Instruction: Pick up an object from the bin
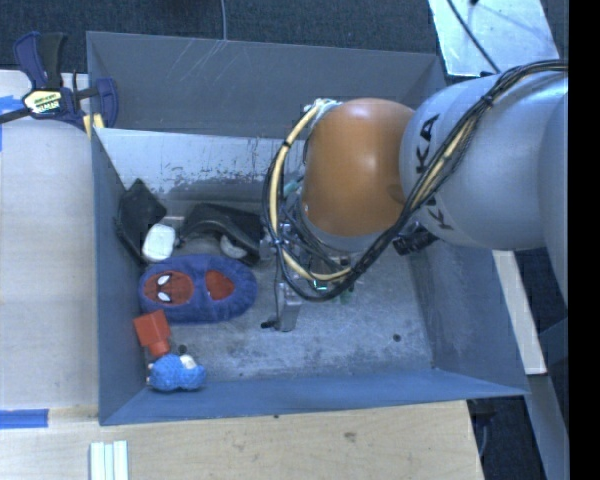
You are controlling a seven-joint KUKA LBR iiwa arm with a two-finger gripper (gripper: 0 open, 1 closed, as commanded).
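My gripper point(283, 314) hangs below the orange cover near the middle of the bin, its fingertips close to the floor, with nothing seen between them. Just left of it lies a blue slipper point(198, 289) with a red spider-face patch. Behind the slipper, a black curved object point(225, 224) lies against the back wall, partly hidden by the arm.
A white lump point(159, 241) and a black pouch point(138, 215) sit at the back left. A red block point(152, 332) and a blue-and-white plush toy point(176, 373) lie in the front left corner. The arm covers the back right part of the bin.
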